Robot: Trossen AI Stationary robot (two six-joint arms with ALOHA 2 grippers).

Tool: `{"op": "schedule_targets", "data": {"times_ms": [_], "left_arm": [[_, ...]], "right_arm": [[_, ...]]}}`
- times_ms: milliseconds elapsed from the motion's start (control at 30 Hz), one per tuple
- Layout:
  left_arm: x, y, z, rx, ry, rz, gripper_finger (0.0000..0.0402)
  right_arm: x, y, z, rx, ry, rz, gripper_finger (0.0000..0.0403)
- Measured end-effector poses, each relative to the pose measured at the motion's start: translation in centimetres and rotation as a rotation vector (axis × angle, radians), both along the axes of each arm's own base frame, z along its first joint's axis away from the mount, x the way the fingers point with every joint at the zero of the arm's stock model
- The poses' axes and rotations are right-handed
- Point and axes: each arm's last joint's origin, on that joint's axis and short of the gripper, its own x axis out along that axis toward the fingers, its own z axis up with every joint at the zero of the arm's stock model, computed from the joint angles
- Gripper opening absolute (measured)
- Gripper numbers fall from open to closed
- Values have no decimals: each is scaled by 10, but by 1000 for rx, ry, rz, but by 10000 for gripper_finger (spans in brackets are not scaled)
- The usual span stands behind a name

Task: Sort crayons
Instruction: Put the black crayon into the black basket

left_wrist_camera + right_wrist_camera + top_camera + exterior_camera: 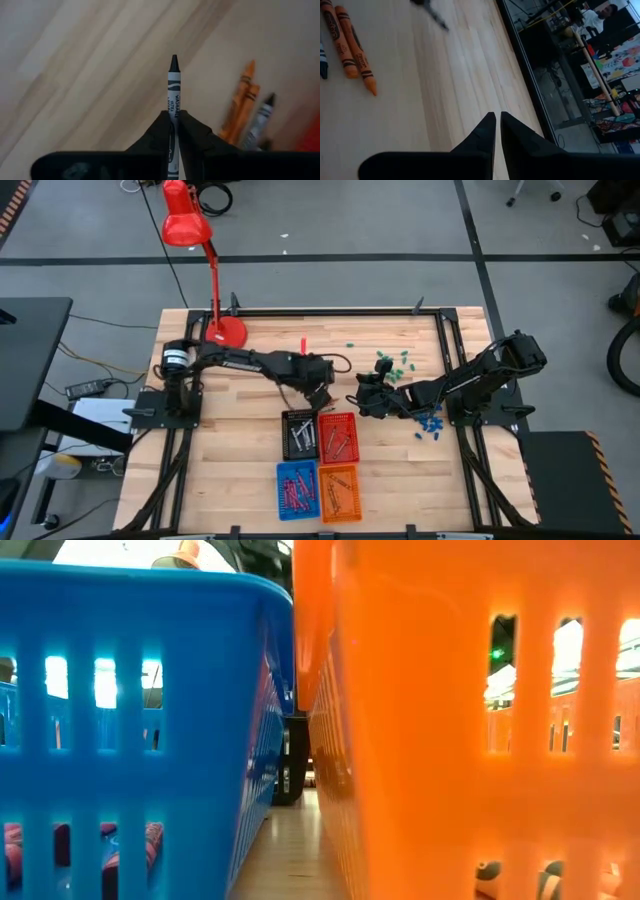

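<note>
- High view looks straight down on the whole wooden table (240, 470).
- Low view sits at tabletop level, pressed against the blue basket (140, 720) and orange basket (450, 740).
- Both wrist views look down close at the tabletop, sharing two orange crayons (242, 102).

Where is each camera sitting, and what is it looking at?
High view: above, looking straight down at the table, the four baskets and both arms.
Low view: at table height, pressed up to the blue basket and the orange basket; part of an arm shows behind them.
Left wrist view: on the left arm, looking past the left gripper, whose jaws pinch a black crayon.
Right wrist view: on the right arm, looking past the shut, empty right gripper over the wood.
Shared: both wrist views show two orange crayons lying loose.
</note>
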Motion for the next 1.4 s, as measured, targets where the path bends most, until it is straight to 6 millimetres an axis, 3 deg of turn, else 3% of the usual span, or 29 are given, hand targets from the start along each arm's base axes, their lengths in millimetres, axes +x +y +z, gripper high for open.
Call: {"op": "schedule_targets", "data": {"times_ms": [367,833,1033,1200,1400], "left_arm": [[-25,-75,44,-23,-127,185,31],[-46,-150,42,-177,-177,358,31],[-47,-171,27,-176,-186,411,31],[-40,-173,3,-144,-140,452,38],[-36,-169,-6,-127,-125,451,91]], "right_arm": [[-1,-1,0,-21,0,-22,34],[-1,0,0,-17,-2,-17,34],[-1,4,1,-14,-8,-3,34],[0,7,1,-13,-16,10,34],[0,7,1,-12,-19,11,34]]}}
